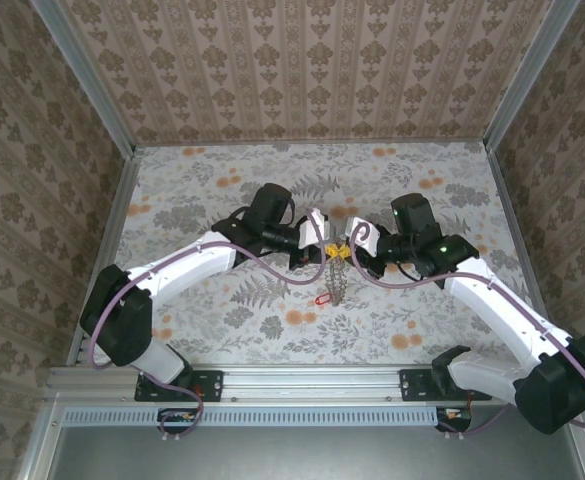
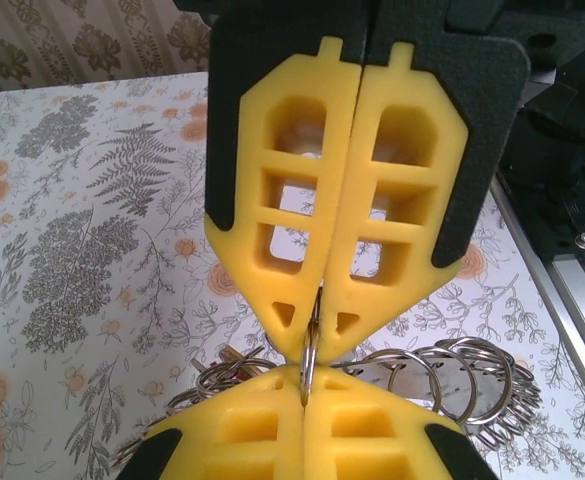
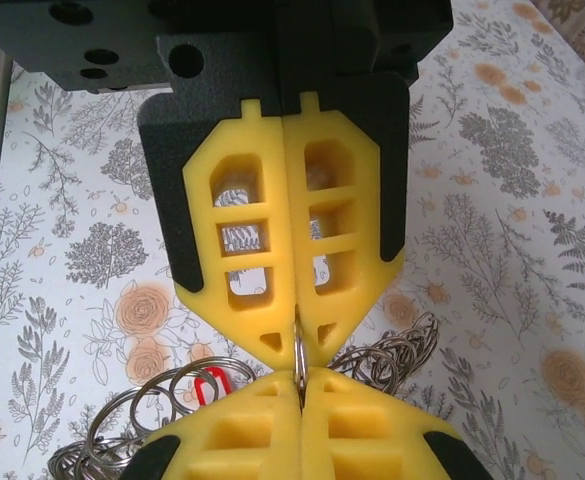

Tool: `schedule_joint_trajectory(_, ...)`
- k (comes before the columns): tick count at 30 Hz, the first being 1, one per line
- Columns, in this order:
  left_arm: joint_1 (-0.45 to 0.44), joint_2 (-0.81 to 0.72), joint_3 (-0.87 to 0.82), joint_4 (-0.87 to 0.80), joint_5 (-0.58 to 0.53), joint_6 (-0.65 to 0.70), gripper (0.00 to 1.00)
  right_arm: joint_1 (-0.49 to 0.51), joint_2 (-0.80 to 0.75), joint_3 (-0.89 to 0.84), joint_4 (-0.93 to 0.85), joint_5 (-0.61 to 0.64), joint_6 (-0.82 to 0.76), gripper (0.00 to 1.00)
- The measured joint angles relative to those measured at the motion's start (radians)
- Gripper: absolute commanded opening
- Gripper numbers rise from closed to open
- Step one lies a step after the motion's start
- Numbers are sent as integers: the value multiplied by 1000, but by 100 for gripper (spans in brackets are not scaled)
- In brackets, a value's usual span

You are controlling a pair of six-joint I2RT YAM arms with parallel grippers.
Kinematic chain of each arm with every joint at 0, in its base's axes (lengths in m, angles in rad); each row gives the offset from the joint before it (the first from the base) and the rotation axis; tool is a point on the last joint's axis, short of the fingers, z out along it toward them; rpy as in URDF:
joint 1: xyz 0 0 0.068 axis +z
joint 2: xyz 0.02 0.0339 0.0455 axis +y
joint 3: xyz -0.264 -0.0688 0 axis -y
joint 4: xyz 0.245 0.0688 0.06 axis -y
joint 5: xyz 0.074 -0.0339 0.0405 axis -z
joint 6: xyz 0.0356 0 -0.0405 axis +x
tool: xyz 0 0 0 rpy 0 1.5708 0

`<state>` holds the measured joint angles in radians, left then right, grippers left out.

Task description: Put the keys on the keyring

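The keyring [image 1: 338,280] is a chain of silvery rings that hangs from between the two grippers down towards the table. My left gripper [image 1: 329,248] and right gripper [image 1: 349,250] meet tip to tip above the middle of the table. Both are shut on the same single ring [image 2: 310,352], held edge-on between the yellow pads. In the left wrist view my left gripper [image 2: 307,388] faces the right gripper's yellow fingers [image 2: 392,240], with more rings [image 2: 442,380] behind. In the right wrist view my right gripper [image 3: 299,388] pinches that ring [image 3: 299,345]. A red key [image 3: 210,385] tag hangs among the rings at the left.
The table [image 1: 202,190] carries a floral cloth and has patterned walls on three sides. A metal rail [image 1: 302,383] runs along the near edge with both arm bases on it. Purple cables [image 1: 272,268] trail along the arms.
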<state>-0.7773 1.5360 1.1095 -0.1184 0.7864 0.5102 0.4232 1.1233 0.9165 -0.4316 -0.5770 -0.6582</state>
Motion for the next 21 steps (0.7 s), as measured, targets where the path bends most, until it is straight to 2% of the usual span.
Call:
schedule_joint_trajectory(3,12,-2,-34,77,37,-50,0,-9,-27,-37,54,-4,21,16)
schedule_joint_trajectory(8,38,-7,-111,245,111,-155,0,-76,-55,-116,163,-120,93,17)
schedule_joint_trajectory(12,53,-7,-137,348,165,-224,0,-89,-55,-160,257,-190,157,17)
schedule_joint_trajectory(21,60,-7,-141,434,209,-291,0,-93,-65,-182,353,-215,211,17)
